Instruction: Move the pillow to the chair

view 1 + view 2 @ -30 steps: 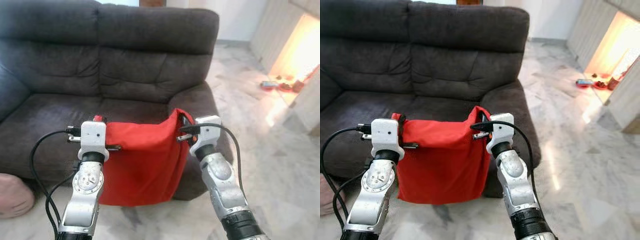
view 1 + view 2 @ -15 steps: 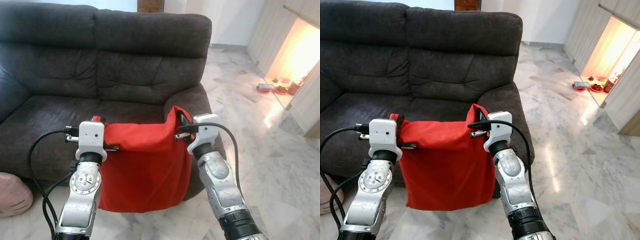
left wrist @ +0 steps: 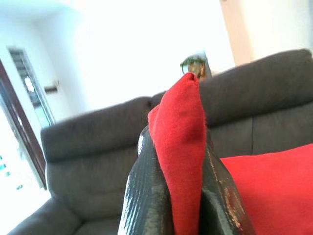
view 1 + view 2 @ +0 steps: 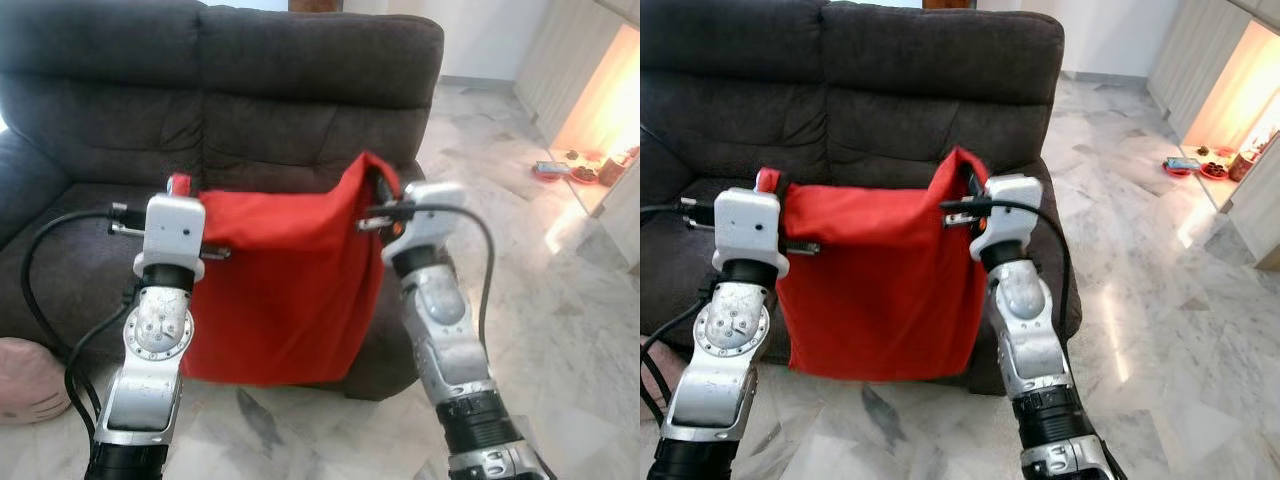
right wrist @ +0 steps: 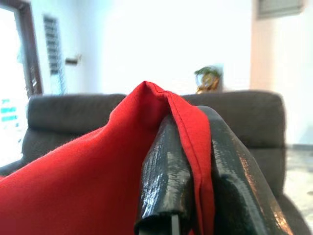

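Note:
A flat red pillow (image 4: pixel 285 280) hangs in the air between my two arms, in front of a dark grey sofa (image 4: pixel 250 110). My left gripper (image 4: pixel 180 186) is shut on the pillow's upper left corner. My right gripper (image 4: pixel 380 185) is shut on its upper right corner. In the left wrist view the red corner (image 3: pixel 181 122) stands pinched between the two black fingers (image 3: pixel 146 196). The right wrist view shows the other red corner (image 5: pixel 188 132) clamped between that gripper's fingers (image 5: pixel 164 171). The pillow's lower edge hangs above the marble floor.
The sofa's right armrest (image 4: pixel 410 260) is just behind my right arm. A pinkish cushion (image 4: pixel 30 380) lies on the floor at the lower left. Pale marble floor (image 4: pixel 560 300) stretches to the right, toward a lit alcove with small items (image 4: pixel 575 165).
The pillow and both grippers sit higher in the picture and closer to the sofa back than a second ago. The view has shifted too. Both grips are unchanged.

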Motion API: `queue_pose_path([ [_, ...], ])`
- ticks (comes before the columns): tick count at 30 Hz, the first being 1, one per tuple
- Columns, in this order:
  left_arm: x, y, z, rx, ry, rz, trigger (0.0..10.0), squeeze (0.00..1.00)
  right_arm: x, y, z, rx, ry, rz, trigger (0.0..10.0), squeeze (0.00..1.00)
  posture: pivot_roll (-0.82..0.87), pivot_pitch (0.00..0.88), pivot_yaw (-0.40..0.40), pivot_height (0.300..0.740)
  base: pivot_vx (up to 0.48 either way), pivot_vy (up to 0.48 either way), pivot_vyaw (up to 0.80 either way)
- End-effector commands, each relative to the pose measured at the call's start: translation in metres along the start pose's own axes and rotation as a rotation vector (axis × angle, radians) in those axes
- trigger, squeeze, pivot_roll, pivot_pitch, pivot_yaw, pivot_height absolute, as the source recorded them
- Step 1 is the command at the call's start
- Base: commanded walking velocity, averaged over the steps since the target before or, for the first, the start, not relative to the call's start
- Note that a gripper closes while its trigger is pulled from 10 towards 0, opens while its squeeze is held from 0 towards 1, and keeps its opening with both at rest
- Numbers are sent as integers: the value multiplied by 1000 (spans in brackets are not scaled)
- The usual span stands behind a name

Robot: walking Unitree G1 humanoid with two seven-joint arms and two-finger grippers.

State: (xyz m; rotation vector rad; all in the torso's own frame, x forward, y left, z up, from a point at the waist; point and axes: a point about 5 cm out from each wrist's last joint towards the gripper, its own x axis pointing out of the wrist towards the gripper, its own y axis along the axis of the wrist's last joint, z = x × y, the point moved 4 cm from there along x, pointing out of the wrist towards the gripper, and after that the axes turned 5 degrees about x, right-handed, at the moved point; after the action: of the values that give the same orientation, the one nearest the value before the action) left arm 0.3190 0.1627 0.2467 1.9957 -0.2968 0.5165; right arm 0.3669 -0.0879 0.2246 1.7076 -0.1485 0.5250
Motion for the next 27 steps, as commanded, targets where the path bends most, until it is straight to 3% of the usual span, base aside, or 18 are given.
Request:
queue_pose_path([
  [1, 6, 25, -4, 11, 10, 97, 10000, 0, 9, 37, -5, -2, 10, 147, 10000, 0, 94, 0, -47, 740, 0, 0, 0],
  [11, 6, 33, -10, 44, 33, 120, 10000, 0, 11, 51, -12, -9, 31, 188, 10000, 0, 92, 0, -43, 740, 0, 0, 0],
  [27, 6, 28, -12, 46, 48, 98, 10000, 0, 10, 51, -17, 7, 52, 183, 10000, 0, 93, 0, -49, 740, 46, 0, 0],
])
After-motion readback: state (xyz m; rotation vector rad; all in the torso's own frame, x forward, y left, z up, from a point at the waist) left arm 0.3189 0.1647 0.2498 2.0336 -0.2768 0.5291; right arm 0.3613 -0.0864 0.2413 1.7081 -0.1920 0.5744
